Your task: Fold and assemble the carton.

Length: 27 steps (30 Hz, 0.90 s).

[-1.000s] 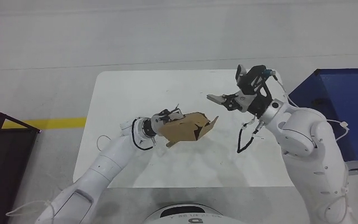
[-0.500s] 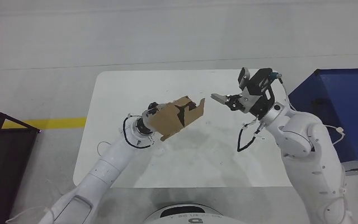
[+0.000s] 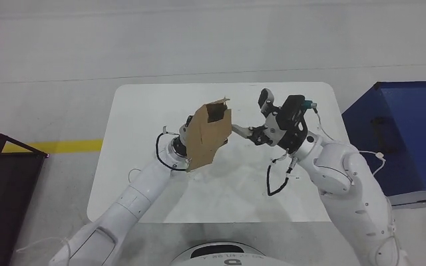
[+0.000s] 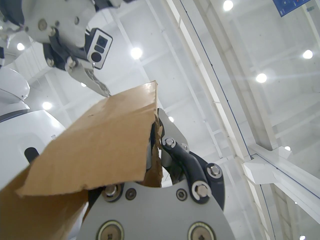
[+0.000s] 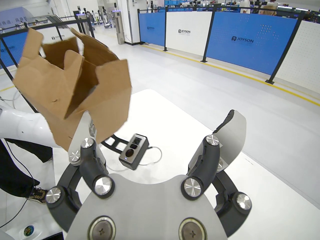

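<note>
Left pincer [image 4: 156, 136] clenched on the carton's lower edge. Carton [image 3: 208, 133] held tilted in the air above the bench [image 3: 133, 120] centre, flaps loose. Right pincer [image 5: 158, 121] released, spread wide, just beside the carton. Recommended: steady grip, press one flap inward along its crease — no twisting.

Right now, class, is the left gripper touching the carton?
Touching. In the left wrist view the left gripper is shut on a wall of the carton, with the cardboard pinched against its finger.
</note>
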### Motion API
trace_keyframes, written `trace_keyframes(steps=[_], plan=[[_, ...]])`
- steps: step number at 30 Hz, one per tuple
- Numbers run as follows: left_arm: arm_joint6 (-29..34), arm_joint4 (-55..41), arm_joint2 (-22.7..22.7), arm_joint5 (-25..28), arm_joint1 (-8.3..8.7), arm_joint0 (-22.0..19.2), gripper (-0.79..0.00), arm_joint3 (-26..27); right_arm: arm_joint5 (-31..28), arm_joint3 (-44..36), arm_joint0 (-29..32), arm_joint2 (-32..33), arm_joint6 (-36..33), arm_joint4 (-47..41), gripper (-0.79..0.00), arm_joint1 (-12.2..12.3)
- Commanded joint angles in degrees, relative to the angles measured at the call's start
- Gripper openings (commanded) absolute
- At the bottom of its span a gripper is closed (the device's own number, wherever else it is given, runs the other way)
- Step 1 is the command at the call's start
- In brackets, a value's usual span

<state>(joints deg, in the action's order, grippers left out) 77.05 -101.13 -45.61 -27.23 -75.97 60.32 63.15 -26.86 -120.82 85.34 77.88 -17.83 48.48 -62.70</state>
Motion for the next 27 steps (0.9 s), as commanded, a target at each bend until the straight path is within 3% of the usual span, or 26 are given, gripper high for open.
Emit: trace_keyframes(steps=[1, 13, 27], plan=[[0.3, 0.3, 0.3, 0.3, -0.44, -0.6, -0.785, -1.1, 0.4, -0.6, 0.6, -0.4, 0.5, 0.0, 0.000, 0.0], [1.0, 0.2, 0.2, 1.0, -2.22, -1.3, -0.785, -3.8, 1.7, -0.8, 1.1, -2.5, 0.4, 1.0, 0.000, -0.2], [1.4, 4.0, -0.6, 1.3, -1.92, -1.0, -0.785, -2.4, 1.1, -2.8, 1.4, 2.0, 1.0, 0.5, 0.000, 0.2]])
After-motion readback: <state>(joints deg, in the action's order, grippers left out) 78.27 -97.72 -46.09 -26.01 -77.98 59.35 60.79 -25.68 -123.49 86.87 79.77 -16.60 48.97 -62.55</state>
